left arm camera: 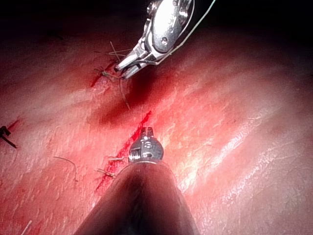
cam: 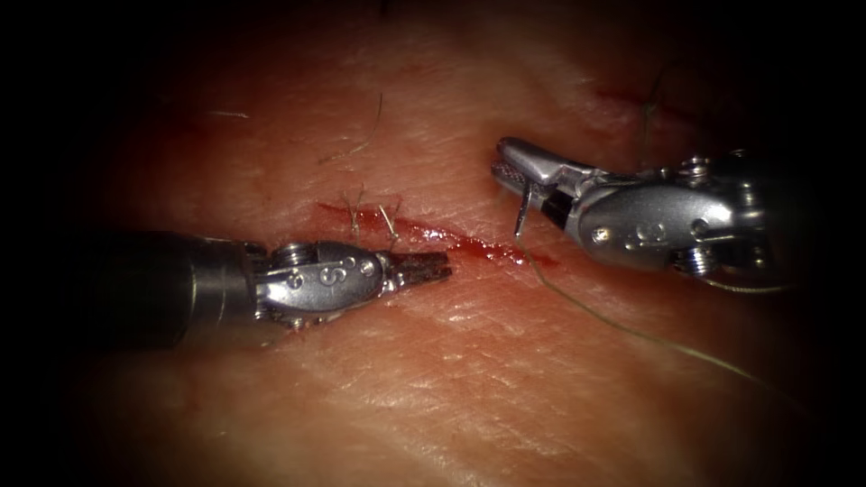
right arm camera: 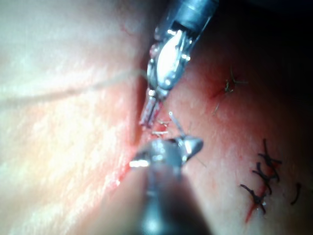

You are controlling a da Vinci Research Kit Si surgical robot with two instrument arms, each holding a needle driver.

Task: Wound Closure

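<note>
Steel right end effector [cam: 516, 176] grips needle [cam: 522, 215]; left [cam: 431, 268] closed, empty.

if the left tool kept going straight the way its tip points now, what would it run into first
Probably the red fluid along the cut, just ahead of the left tool. Its shut, empty jaws point right; the right tool holding the needle sits farther off, though depth is unclear.

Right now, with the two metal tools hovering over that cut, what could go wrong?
1. The right end effector holds the needle near one end, its tip hanging just above the tissue; it might twist in that grip or scratch the surface.
2. The thread lies slack on the tissue at the right of the cut; it could snag.
3. The left end effector, holding nothing, lies beside the cut ends of thread and might disturb them.
</note>
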